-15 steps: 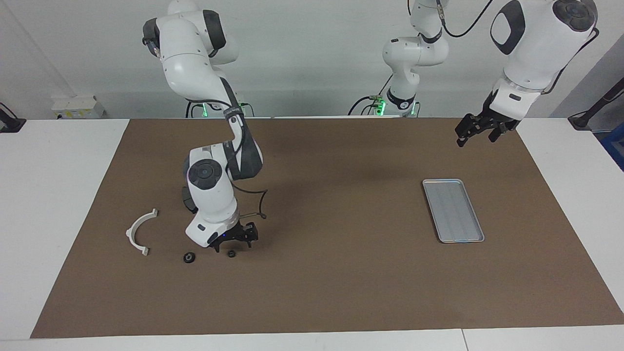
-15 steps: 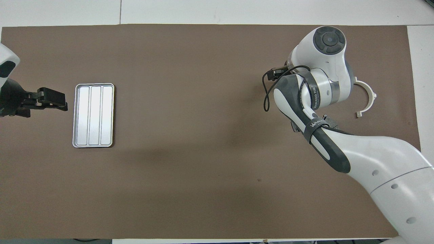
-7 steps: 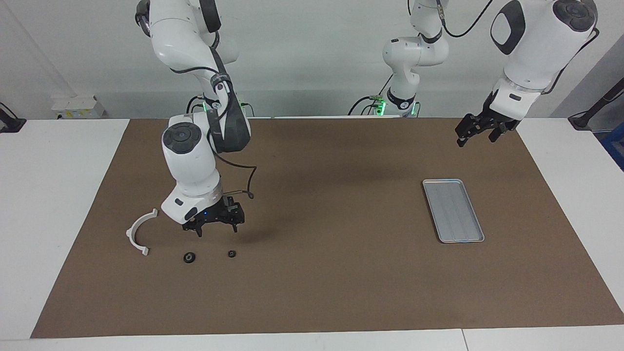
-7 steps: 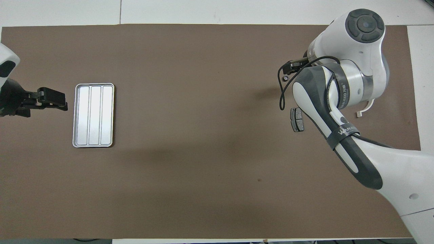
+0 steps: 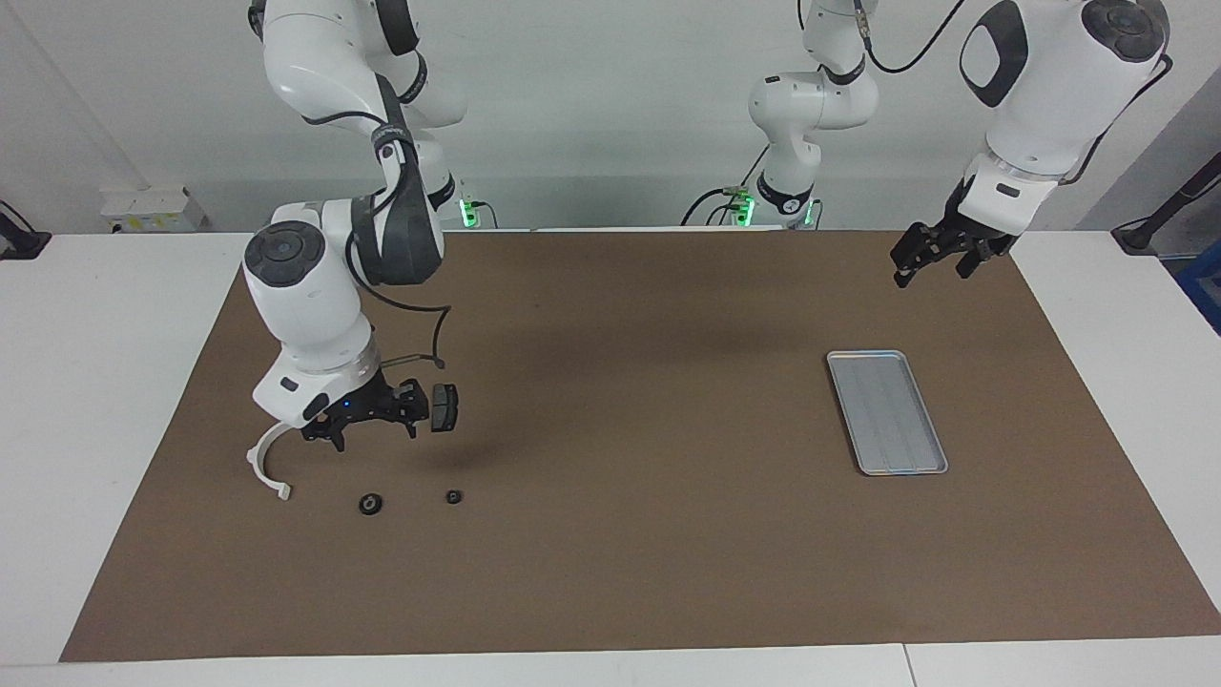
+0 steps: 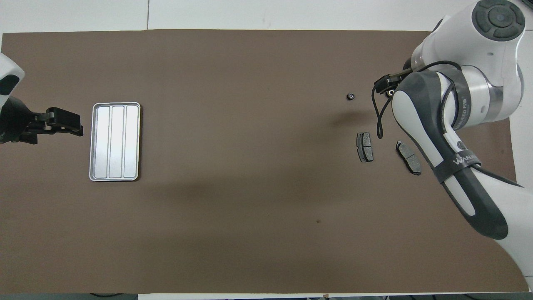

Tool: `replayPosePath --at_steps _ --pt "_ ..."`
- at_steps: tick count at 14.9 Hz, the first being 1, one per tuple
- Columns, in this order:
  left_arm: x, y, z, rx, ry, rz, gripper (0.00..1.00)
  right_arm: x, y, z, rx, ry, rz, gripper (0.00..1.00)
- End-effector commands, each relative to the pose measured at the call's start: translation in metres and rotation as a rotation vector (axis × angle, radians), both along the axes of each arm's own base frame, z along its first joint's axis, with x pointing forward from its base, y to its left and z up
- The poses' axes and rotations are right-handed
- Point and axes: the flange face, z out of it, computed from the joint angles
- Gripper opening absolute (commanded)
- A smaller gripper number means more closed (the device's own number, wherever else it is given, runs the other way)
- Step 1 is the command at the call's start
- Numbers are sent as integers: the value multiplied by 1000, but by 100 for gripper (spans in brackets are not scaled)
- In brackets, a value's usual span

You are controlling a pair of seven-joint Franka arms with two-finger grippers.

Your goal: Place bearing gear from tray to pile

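Two small black round parts lie on the brown mat. One bearing gear (image 5: 453, 496) (image 6: 351, 96) sits alone, and a second similar one (image 5: 370, 504) lies beside it, closer to the white semicircular bracket (image 5: 267, 466). Two dark grey brake pads (image 6: 364, 146) (image 6: 408, 157) lie nearer to the robots; together these parts form the pile. My right gripper (image 5: 374, 431) hangs open and holds nothing, raised over the mat between the bracket and one pad (image 5: 444, 407). The silver tray (image 5: 886, 412) (image 6: 114, 141) holds nothing. My left gripper (image 5: 930, 267) (image 6: 77, 127) waits open in the air beside the tray.
The brown mat (image 5: 649, 534) covers most of the white table. In the overhead view the right arm (image 6: 454, 125) covers the bracket and the mat's corner at its end.
My right gripper has risen from just above the lone bearing gear and swung toward the bracket. Both brake pads are now uncovered. The left arm has not moved.
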Motion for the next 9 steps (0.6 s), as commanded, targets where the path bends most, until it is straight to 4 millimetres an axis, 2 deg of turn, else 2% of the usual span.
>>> replayPosePath --at_steps 1,5,9 --pt "-4 1 6 9 -3 -5 100 -22 -8 39 1 -10 9 100" --pt "-4 1 6 8 -5 -5 100 -82 -33 114 -15 -6 -32 100" --pt "-4 1 6 8 -5 -5 100 -151 -43 179 16 7 -74 100"
